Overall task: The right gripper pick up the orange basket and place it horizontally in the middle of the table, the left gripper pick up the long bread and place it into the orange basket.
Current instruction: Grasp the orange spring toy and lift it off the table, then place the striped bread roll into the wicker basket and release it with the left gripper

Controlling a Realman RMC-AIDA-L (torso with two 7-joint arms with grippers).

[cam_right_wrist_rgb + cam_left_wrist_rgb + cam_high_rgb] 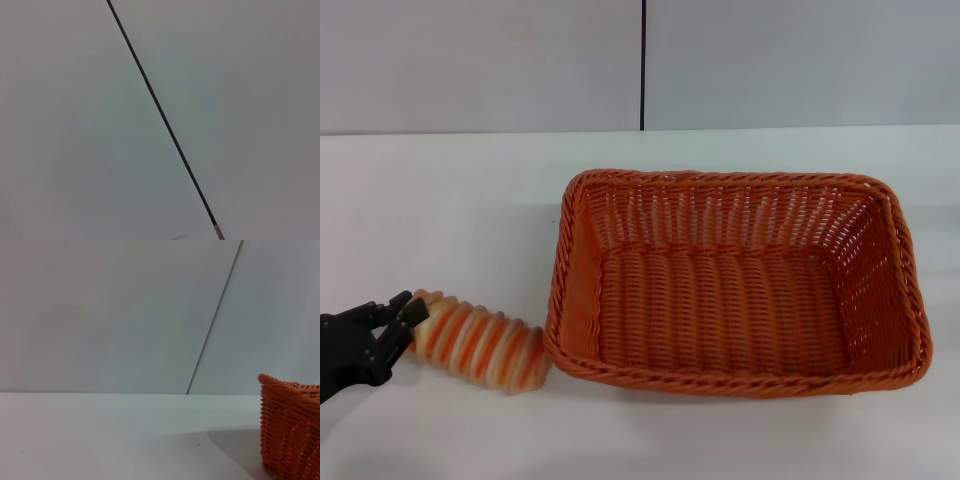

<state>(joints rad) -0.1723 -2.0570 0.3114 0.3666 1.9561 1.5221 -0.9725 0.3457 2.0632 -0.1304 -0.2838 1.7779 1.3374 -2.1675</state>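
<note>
A plain white desk [440, 200] carries two things. The long bread [480, 341], striped orange and cream, lies on its side with one end gripped in the left pincer [402, 312]. Beyond the bread's far end, away from the pincer, sits the orange basket [582, 270], its near corner touching the loaf.

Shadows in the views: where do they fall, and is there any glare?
Head view: only a thin soft shadow under the orange basket and the long bread on the table, no glare. Left wrist view: a broad grey shadow beside the basket. Right wrist view: even, plain wall.
</note>
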